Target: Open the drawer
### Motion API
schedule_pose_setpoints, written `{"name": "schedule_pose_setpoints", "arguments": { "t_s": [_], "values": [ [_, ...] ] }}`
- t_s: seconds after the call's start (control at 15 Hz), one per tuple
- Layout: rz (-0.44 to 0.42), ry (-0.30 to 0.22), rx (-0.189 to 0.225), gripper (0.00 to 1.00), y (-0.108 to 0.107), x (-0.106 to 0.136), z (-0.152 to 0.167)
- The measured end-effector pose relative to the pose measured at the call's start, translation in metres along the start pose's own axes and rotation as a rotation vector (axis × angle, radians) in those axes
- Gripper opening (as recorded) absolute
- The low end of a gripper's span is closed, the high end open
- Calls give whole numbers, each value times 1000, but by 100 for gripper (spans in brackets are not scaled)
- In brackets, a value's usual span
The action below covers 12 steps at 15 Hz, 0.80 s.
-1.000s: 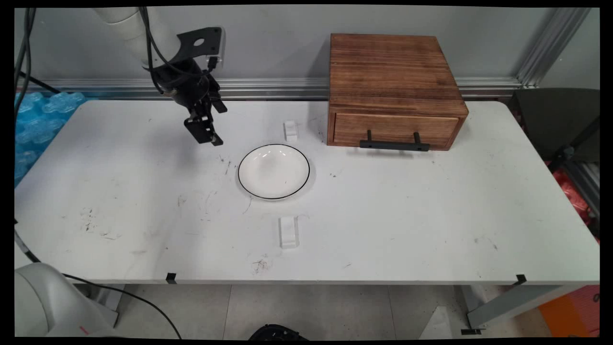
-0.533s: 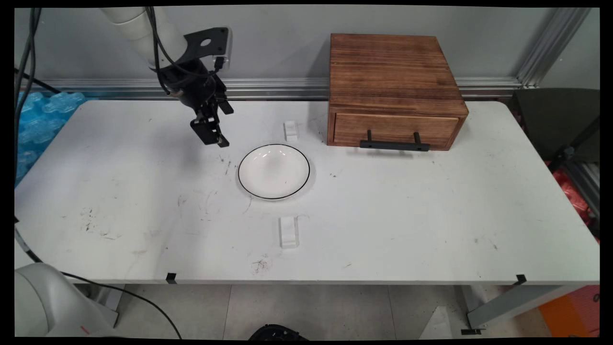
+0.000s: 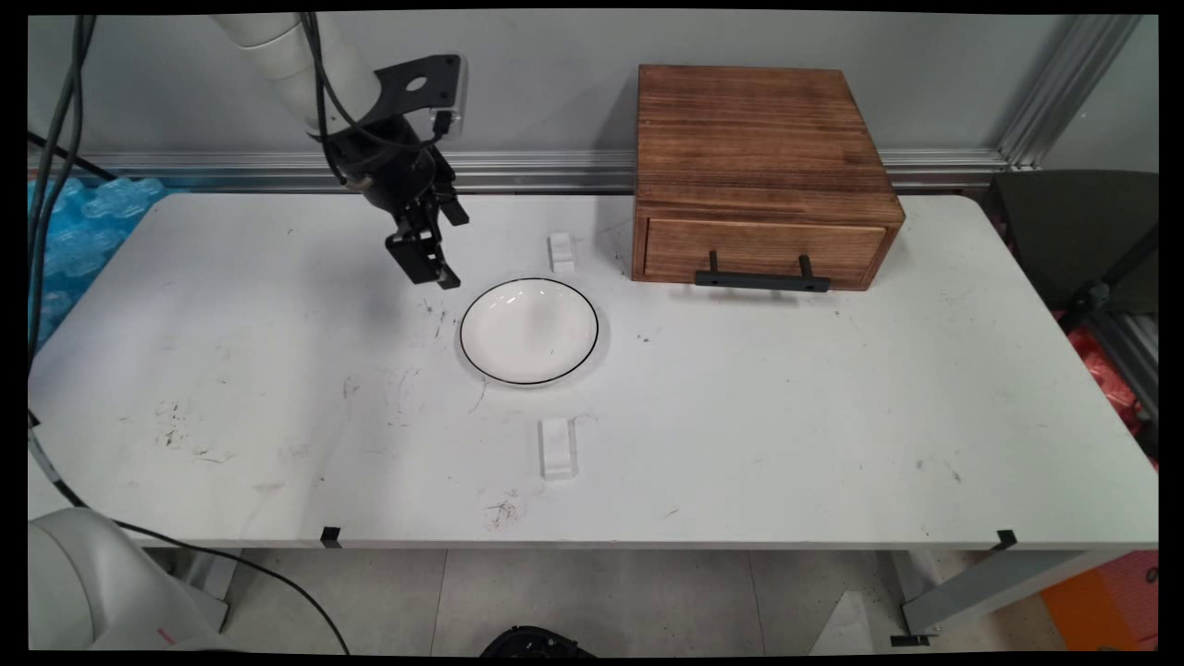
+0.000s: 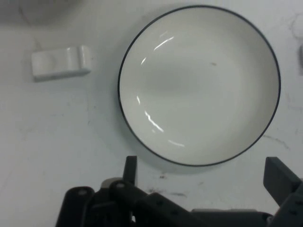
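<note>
My black gripper (image 3: pixel 433 276) hangs above the table just left of a white plate with a thin black rim (image 3: pixel 529 330), slightly behind it. In the hand view the gripper (image 4: pixel 204 166) is open, its two fingers spread wide with nothing between them. The empty plate (image 4: pixel 199 85) fills the picture beyond the fingertips. A small white block (image 4: pixel 61 61) lies on the table beside the plate; in the main view that block (image 3: pixel 561 251) sits just behind the plate.
A wooden box (image 3: pixel 763 176) with a shut drawer and a black handle (image 3: pixel 761 277) stands at the back right. A second small white block (image 3: pixel 558 448) lies in front of the plate. Blue bubble wrap (image 3: pixel 69 231) shows past the table's left edge.
The gripper has moved to the right and slightly nearer, closing on the plate's left rim. The plate, blocks and box have not moved.
</note>
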Motion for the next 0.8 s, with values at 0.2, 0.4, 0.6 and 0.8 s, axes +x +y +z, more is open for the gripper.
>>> {"name": "schedule_pose_setpoints", "arguments": {
  "t_s": [0.2,0.4,0.6,0.8],
  "values": [
    [-9,12,-12,100,2,13,2],
    [-10,43,-20,100,1,38,4],
    [-12,88,-11,100,-1,68,8],
    [-13,120,-4,100,-3,89,13]
  ]
}}
